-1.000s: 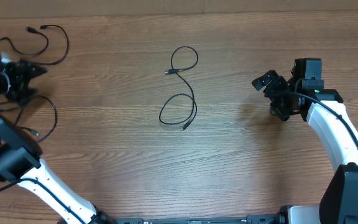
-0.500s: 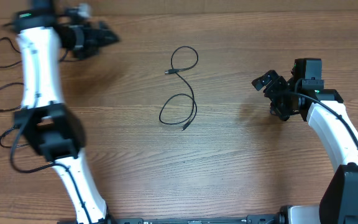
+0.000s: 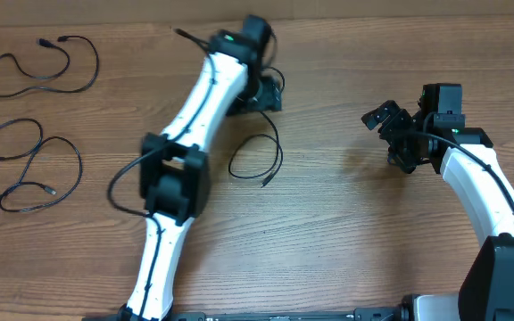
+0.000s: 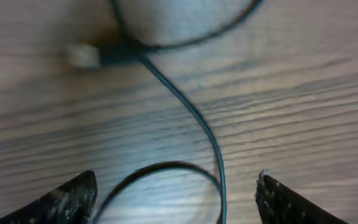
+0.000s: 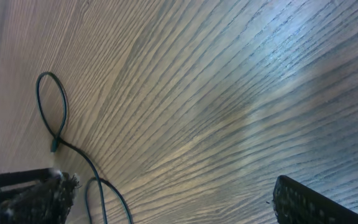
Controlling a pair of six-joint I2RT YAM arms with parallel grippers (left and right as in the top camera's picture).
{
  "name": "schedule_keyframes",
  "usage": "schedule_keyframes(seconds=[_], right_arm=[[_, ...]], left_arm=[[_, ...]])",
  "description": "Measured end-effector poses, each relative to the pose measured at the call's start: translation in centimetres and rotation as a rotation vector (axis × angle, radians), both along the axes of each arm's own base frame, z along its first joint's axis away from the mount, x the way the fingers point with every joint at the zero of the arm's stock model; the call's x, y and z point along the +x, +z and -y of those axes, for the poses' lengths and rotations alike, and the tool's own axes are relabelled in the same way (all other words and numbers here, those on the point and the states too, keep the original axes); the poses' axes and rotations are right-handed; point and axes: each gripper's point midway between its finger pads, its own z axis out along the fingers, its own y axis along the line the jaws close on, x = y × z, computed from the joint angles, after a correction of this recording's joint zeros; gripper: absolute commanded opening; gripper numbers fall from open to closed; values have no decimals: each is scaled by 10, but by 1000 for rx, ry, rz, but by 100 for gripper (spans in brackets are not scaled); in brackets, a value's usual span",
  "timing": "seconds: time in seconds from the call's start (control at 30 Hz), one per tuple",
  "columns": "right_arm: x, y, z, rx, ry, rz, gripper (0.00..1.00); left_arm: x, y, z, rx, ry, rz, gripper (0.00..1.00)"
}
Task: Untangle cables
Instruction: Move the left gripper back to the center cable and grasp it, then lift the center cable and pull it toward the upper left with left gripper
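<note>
Overhead, table: pale wood-grain tabletop [image 3: 346, 232] fills the frame.
Overhead, left arm: a white-and-black arm reaches from the bottom edge to the upper centre. There the left gripper [image 3: 262, 94] sits over the top part of the thin black S-shaped cable [image 3: 280, 156].
Overhead, S-shaped cable: a bit of its upper loop shows, and its lower loop, just below the gripper, a little left of the frame centre.
Overhead, other cables: one thin black looped cable [image 3: 96, 64] lies in the upper left corner. Another thin black double-looped cable [image 3: 78, 165] lies below it at the left edge. The two lie apart.
Overhead, right gripper [image 3: 384, 116]: right of centre, over bare wood, well apart from every cable.
Left wrist, jaws: the left gripper [image 4: 176, 183] is spread wide, with the dark fingertips [image 4: 73, 199] in the bottom corners, clamping nothing.
Left wrist, cable: the S-shaped cable [image 4: 210, 134] runs down between the fingers. Its pale-tipped plug [image 4: 82, 56] is at upper left, blurred.
Right wrist, jaws: the right gripper [image 5: 173, 183] is released, fingers far apart at the bottom corners, nothing between them.
Right wrist, cable: the S-shaped cable [image 5: 63, 106] loops at the far left, flat on the wood.
</note>
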Motion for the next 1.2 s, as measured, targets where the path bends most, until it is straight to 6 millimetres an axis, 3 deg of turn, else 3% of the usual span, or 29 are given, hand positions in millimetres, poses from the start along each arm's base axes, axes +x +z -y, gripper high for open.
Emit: schedule_keyframes(seconds=[0.13,0.3,0.5,0.63,0.7,0.83,0.87,1.2], right_arm=[[0,0,0,1,0,0,100],[0,0,0,0,1,0,100],[0,0,0,1,0,0,100],[0,0,0,1,0,0,100],[0,0,0,0,1,0,100],[0,0,0,0,1,1,100],[0,0,0,0,1,0,100],[0,0,0,0,1,0,100]], left_arm=[[-14,-22,20,32,-8,-40,75],[-29,-25,41,44,0,-56,70],[-33,-29,41,123,49,-31,59],[-34,-43,38,149,67,-49,54],[-36,-52,37,160,68,-69,42],[-36,-53,37,160,76,-67,8],[-36,-53,36,162,74,-68,4],[-39,-42,18,185,104,-110,4]])
